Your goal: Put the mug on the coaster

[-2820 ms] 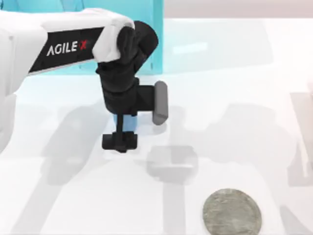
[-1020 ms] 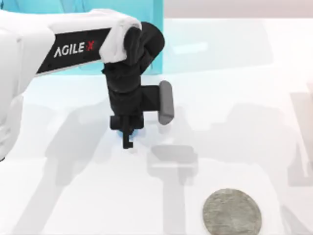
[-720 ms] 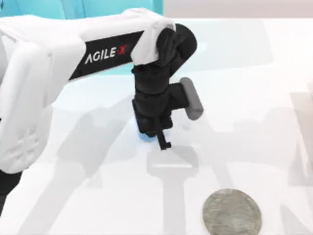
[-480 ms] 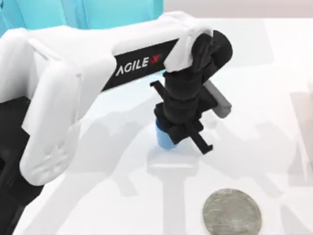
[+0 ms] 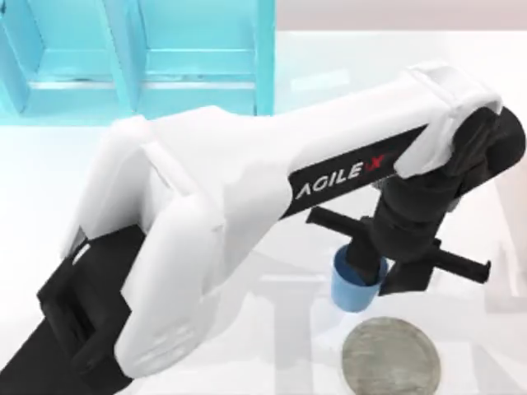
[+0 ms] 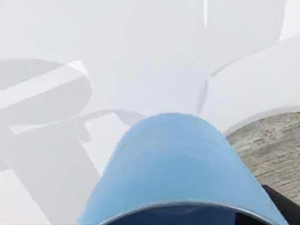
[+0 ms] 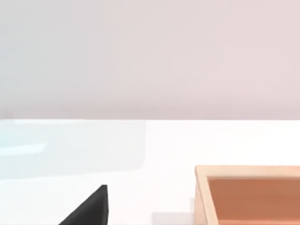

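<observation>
The left hand [image 5: 387, 267], gripping the mug [image 5: 354, 288], is swinging across the table toward five o'clock, nearing the coaster [image 5: 390, 357]; release comes next.

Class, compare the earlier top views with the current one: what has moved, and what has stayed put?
The left tool, shut on the mug, has swept from the table's left toward the right and nearer the coaster, carrying the mug along. The mug now hangs just beside the coaster, not yet on it. The coaster has not moved.
</observation>
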Tool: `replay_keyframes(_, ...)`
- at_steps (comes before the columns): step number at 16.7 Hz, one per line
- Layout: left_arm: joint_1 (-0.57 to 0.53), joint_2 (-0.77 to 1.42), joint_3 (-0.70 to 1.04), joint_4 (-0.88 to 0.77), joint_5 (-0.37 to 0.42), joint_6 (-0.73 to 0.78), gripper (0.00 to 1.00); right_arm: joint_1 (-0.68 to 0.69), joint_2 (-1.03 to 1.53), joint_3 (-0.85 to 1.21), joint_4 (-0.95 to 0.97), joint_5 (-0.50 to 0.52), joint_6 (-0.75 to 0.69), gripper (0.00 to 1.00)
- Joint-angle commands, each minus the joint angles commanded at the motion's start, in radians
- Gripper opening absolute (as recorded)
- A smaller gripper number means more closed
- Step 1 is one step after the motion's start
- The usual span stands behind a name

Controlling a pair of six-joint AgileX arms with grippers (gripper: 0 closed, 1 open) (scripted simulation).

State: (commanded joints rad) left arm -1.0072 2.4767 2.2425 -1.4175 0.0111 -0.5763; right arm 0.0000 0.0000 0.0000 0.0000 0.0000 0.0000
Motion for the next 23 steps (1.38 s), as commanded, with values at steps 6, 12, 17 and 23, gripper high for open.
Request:
replay_keyframes(6,-0.121,0.014,0.143,-0.080,-0.002,-0.455,0.00,0.000,0.000,0.000,0.000,0.000,0.000,1.00)
replay_keyframes(12,-0.148,0.009,0.177,-0.093,-0.005,-0.547,0.00,0.000,0.000,0.000,0.000,0.000,0.000,1.00)
replay_keyframes(17,-0.143,0.000,0.135,-0.054,-0.006,-0.541,0.00,0.000,0.000,0.000,0.000,0.000,0.000,1.00)
replay_keyframes(23,-0.138,-0.039,-0.107,0.139,-0.006,-0.538,0.00,0.000,0.000,0.000,0.000,0.000,0.000,1.00)
